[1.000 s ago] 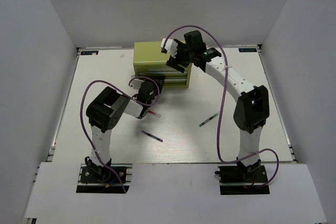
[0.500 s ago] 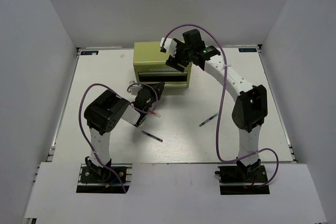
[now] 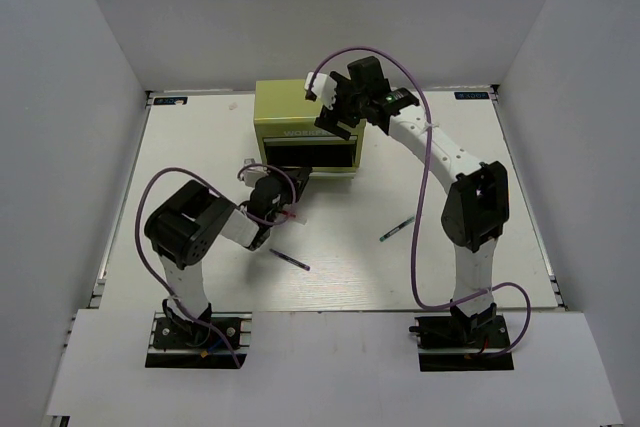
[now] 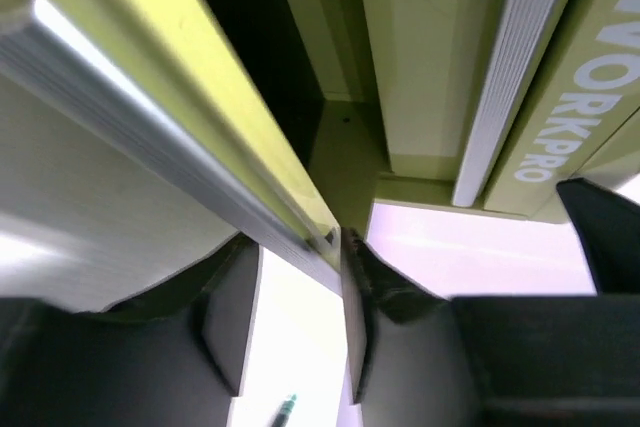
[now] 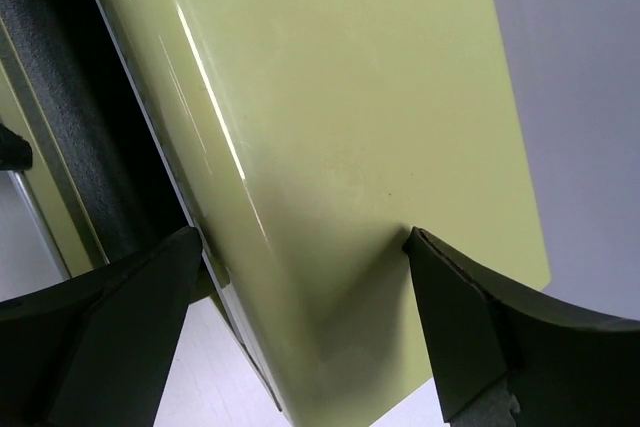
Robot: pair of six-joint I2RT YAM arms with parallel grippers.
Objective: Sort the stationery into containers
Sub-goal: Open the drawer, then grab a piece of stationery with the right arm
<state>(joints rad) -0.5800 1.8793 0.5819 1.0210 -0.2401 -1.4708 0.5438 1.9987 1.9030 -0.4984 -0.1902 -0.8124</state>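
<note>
The olive-green metal tool chest (image 3: 285,105) stands at the far middle of the white table (image 3: 480,197). One shallow drawer (image 3: 320,157) is pulled out toward the near side, its dark inside showing. The left gripper (image 3: 295,183) sits at the drawer's near left end. Its fingers (image 4: 230,327) are spread, with the drawer's pale front lip passing between them. The white lettering (image 4: 612,97) on the chest reads WORKPRO. The right gripper (image 5: 300,239) is at the chest's top right edge, its jaws wide apart over the smooth green lid. A thin red-dark pen (image 3: 291,215) lies just near of the left gripper. A purple pen (image 3: 290,260) lies nearer on the table, and a green pen (image 3: 397,228) lies well to its right.
</note>
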